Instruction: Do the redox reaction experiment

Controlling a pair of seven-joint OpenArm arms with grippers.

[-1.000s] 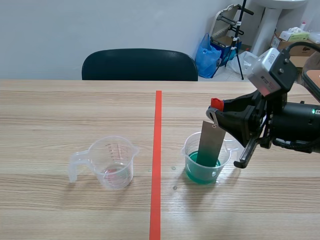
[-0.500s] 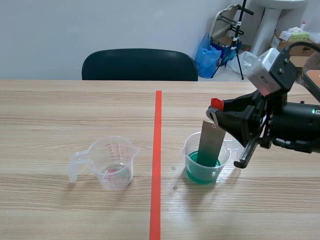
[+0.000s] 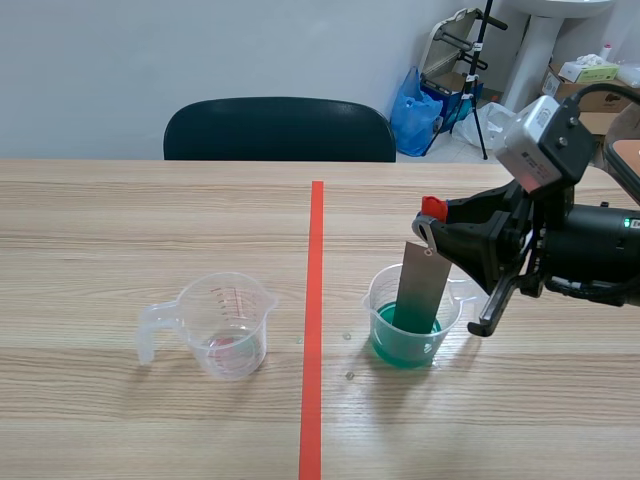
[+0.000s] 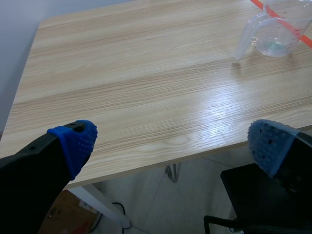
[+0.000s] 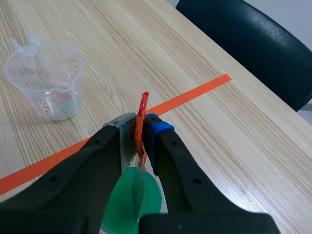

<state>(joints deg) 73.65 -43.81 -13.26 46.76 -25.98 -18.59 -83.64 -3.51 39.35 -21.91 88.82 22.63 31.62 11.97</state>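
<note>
Wood-grain table (image 3: 150,220), flat metal strip (image 3: 421,286)

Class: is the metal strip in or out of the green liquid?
In: the metal strip, clamped by the right gripper, has its lower end sunk in the green liquid.

Office rm; chair (image 3: 280,128), boxes (image 3: 575,95), bag (image 3: 415,115)

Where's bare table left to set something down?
Bare: the far strip of the table between the chair and both cups; everything left of the clear measuring cup; the near edge in front of both. Crowded: around the green-liquid cup, where the right gripper holds a metal strip by its red clip.
</note>
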